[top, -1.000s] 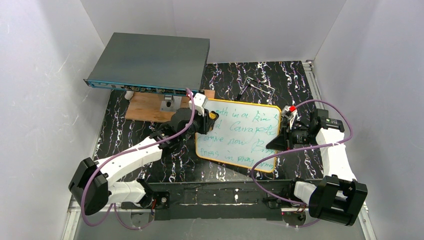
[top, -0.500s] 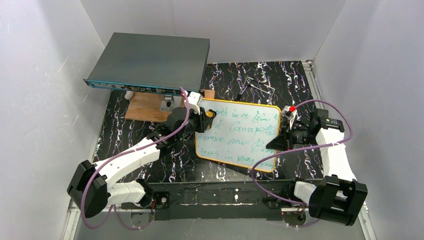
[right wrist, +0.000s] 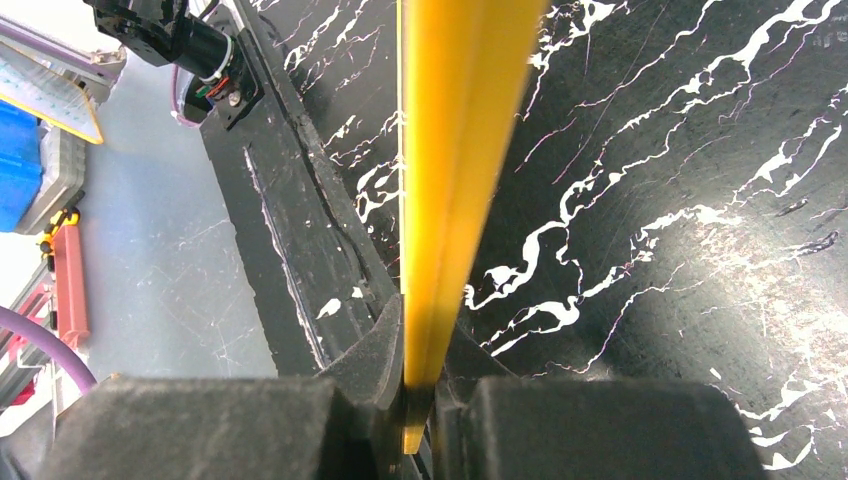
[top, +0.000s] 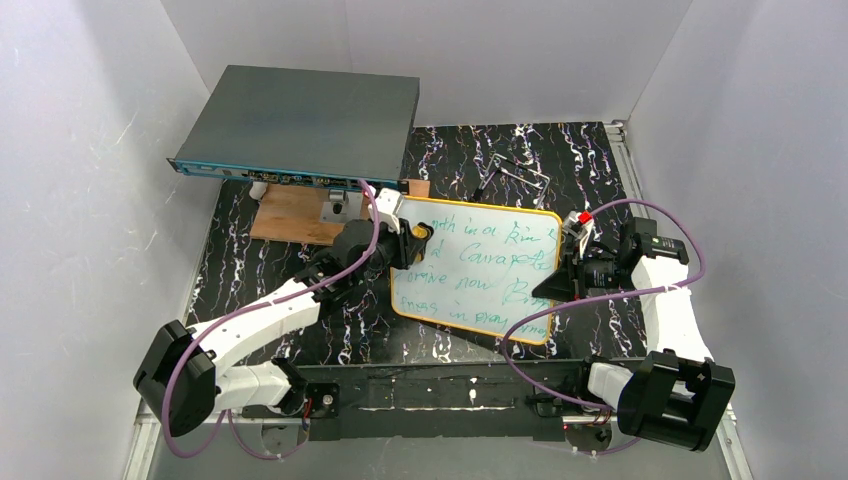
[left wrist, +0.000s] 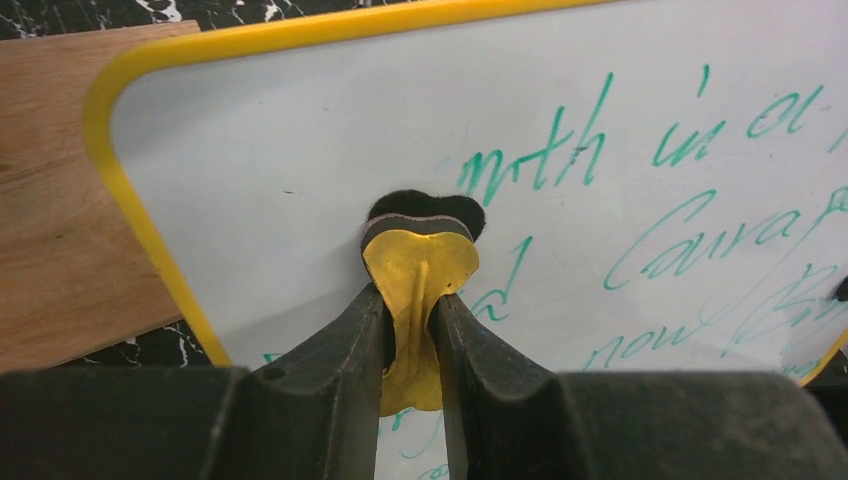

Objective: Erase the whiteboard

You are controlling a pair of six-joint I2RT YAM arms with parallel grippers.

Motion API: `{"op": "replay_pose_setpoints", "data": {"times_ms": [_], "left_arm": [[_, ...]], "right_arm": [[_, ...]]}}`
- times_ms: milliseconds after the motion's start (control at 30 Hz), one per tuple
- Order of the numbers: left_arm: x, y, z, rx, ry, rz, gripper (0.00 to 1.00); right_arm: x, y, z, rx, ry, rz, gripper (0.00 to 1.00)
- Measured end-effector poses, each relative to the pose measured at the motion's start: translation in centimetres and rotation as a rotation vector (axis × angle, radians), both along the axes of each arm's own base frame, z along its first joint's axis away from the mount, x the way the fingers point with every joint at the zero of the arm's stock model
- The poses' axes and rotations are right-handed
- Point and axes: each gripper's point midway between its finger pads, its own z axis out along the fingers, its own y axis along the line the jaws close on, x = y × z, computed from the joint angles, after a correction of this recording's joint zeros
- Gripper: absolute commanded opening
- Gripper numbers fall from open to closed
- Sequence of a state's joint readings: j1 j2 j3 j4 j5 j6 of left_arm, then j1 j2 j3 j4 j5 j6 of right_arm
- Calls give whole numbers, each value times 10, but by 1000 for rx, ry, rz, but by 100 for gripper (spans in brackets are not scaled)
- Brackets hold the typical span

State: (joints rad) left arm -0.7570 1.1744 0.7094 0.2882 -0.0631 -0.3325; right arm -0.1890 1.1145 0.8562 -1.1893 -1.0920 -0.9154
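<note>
I see the left arm stretched forward, the left end effector (left wrist: 412, 300) clenched on a yellow eraser (left wrist: 418, 262) set against the whiteboard (top: 470, 240)'s far-left corner. The right end effector (right wrist: 420, 385) clamps the board's right edge. The board sits mid-desk (top: 600, 160), covered in green writing.

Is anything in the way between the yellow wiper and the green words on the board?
Nothing visible. The left end effector pinches the yellow eraser, whose black pad looks pressed on the whiteboard, right beside the green writing. The right end effector only clamps the board's right edge.
</note>
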Motion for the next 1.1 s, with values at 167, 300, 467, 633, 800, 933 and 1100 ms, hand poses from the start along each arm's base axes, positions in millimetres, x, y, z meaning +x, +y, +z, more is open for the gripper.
{"op": "replay_pose_setpoints", "data": {"times_ms": [167, 300, 467, 633, 800, 933, 1100], "left_arm": [[-10, -10, -4, 15, 2, -37, 0], [-9, -10, -3, 38, 0, -27, 0], [-3, -9, 6, 62, -12, -3, 0], [7, -7, 22, 73, -55, 32, 0], [12, -5, 27, 99, -69, 51, 0], [14, -2, 24, 121, -67, 64, 0], [13, 3, 23, 147, -76, 64, 0]], "right_arm": [[0, 0, 0, -1, -4, 0, 1], [0, 0, 0, -1, -2, 0, 1], [1, 0, 0, -2, -8, 2, 1], [1, 0, 0, -3, -15, 6, 1], [1, 0, 0, -3, -20, 8, 1], [1, 0, 0, -2, -14, 6, 1], [1, 0, 0, -2, -16, 6, 1]]}}
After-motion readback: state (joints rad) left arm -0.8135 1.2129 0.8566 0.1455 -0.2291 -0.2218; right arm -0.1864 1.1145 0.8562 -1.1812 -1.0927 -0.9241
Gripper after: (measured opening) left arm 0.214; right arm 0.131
